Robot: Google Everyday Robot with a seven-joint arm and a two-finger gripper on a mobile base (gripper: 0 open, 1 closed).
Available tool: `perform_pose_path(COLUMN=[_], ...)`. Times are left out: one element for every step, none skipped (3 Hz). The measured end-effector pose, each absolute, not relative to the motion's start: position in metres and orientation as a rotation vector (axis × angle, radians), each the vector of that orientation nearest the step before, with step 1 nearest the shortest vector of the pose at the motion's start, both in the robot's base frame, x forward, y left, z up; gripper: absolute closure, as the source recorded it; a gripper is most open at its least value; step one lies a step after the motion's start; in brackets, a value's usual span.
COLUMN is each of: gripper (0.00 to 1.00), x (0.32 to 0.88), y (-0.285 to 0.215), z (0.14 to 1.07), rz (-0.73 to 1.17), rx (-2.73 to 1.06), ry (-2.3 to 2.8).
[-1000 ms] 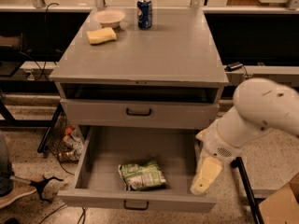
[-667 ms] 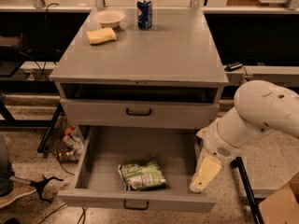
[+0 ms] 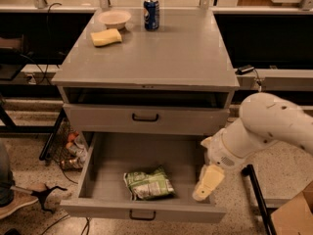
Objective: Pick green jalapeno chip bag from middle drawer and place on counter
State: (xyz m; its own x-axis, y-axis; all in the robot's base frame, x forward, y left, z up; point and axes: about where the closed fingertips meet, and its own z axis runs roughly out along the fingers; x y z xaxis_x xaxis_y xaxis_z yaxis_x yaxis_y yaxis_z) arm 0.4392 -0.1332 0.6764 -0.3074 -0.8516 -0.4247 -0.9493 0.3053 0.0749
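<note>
The green jalapeno chip bag (image 3: 149,184) lies crumpled on the floor of the open middle drawer (image 3: 146,151), a little left of centre and close to the front wall, in the one camera view. The gripper (image 3: 201,192) hangs inside the drawer at its right side, near the front right corner, slanted downward at the end of the bulky white arm (image 3: 266,124). It is apart from the bag and carries nothing; whether it is wide or narrow I cannot tell from this angle. Against the earlier frames very little differs: the gripper has crept slightly leftward, toward the bag, while the bag sits in the same spot with the same creases and the drawer is pulled out just as far. I read that as the approach being under way, with the grasp not yet begun, so most of the task is left: close in on the bag, take it, lift it clear of the drawer above (image 3: 145,117), and set it on the counter (image 3: 171,58). The counter holds a yellow sponge (image 3: 106,36), a bowl (image 3: 114,18) and a blue can (image 3: 151,13) toward its far edge, none of them disturbed since the earlier frames.
</note>
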Motion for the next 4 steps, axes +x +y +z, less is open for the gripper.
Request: perform_pose_path(gripper=[0.00,0.00,0.00,0.00], x=[0.470,0.507,0.539,0.549], y=[-0.112,-0.088,-0.066,-0.052], z=[0.625,0.573,0.510,0.477], rz=[0.462,0.471,0.508,0.533], rx=[-1.597,-1.549,-1.448,-1.402], ry=[2.240,2.191,2.177,2.184])
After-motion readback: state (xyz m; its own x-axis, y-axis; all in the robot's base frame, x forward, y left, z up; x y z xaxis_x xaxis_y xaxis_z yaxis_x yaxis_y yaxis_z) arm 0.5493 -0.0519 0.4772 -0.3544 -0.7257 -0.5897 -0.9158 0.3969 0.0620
